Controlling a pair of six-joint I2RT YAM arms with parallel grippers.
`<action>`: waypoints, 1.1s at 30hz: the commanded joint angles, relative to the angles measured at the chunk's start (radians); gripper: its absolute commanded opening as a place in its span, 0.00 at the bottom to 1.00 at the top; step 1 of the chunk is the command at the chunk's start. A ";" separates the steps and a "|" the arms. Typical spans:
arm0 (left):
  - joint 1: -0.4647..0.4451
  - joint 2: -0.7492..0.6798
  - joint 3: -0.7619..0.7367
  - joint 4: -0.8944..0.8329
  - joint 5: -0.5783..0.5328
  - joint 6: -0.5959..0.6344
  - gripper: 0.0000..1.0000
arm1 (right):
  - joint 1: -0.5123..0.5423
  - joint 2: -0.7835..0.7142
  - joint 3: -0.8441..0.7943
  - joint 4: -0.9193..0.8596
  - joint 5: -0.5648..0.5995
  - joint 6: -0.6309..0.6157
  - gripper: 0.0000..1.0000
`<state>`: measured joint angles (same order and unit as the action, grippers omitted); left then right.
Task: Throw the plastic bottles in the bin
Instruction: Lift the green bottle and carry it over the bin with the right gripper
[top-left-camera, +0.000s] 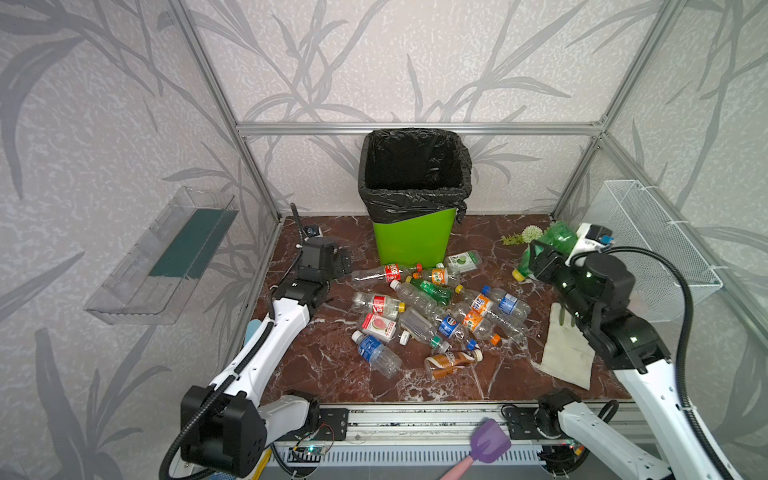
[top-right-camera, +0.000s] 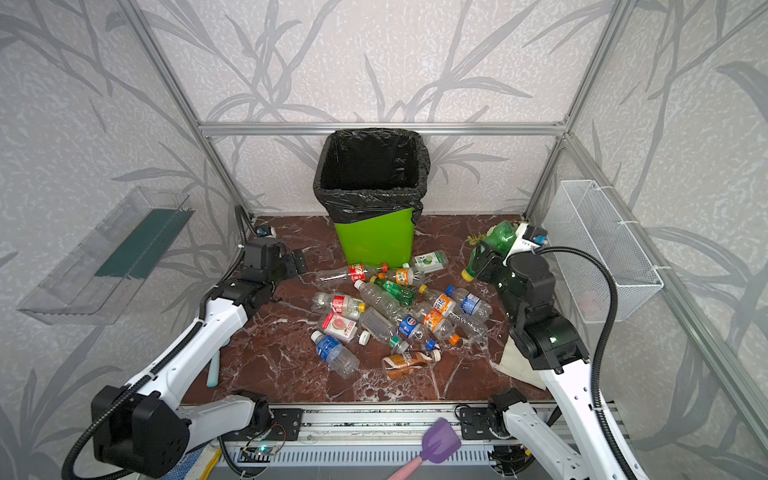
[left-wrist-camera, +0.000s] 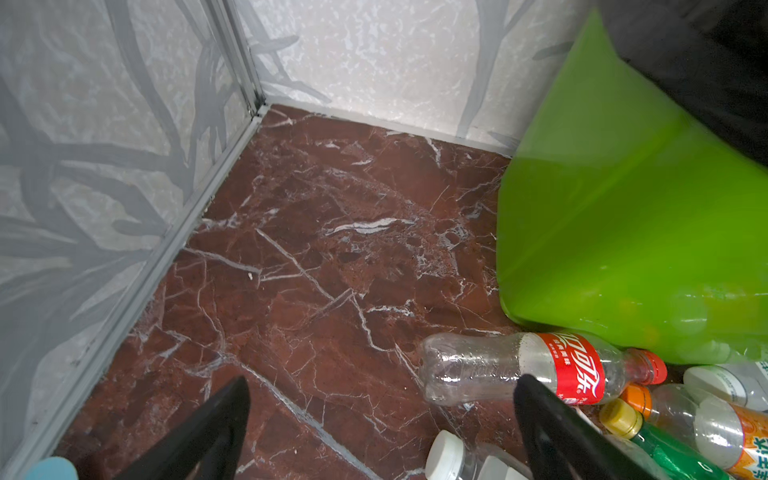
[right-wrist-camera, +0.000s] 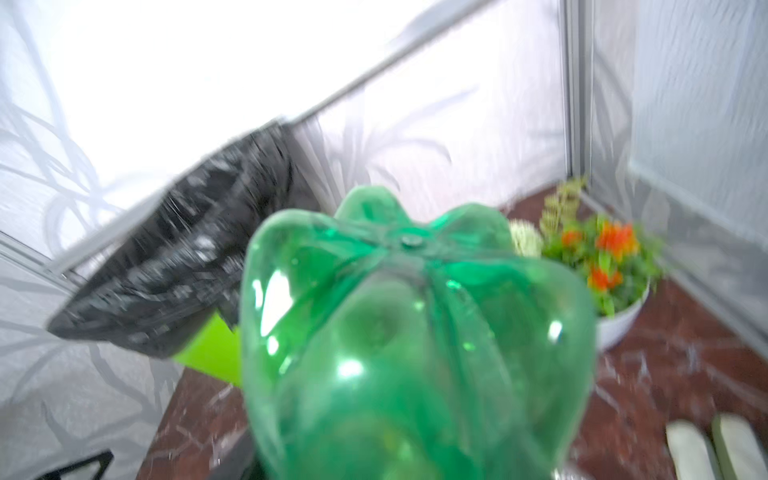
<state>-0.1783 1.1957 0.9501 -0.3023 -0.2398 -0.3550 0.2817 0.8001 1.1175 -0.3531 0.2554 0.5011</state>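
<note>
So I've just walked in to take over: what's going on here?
The right gripper is shut on a large green bottle, held off the table right of the lime-green bin. The left gripper is open and empty beside a red-labelled bottle at the pile's edge. The other bottles lie heaped before the bin.

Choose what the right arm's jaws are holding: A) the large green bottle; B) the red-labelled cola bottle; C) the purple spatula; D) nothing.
A: the right jaws clamp the green bottle, whose base fills the right wrist view.
</note>
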 joint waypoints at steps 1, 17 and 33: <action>0.031 0.016 -0.027 0.002 0.075 -0.081 0.99 | -0.043 0.052 0.069 0.230 -0.005 -0.126 0.48; 0.036 0.050 -0.039 -0.021 0.160 -0.068 0.99 | 0.097 1.292 1.754 -0.444 -0.460 -0.095 0.95; 0.023 0.002 -0.073 -0.013 0.201 -0.045 0.99 | 0.087 0.654 0.571 0.343 -0.389 -0.135 0.99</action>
<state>-0.1471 1.2201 0.8852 -0.3145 -0.0570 -0.4110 0.3737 1.5021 1.8439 -0.2569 -0.1261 0.3908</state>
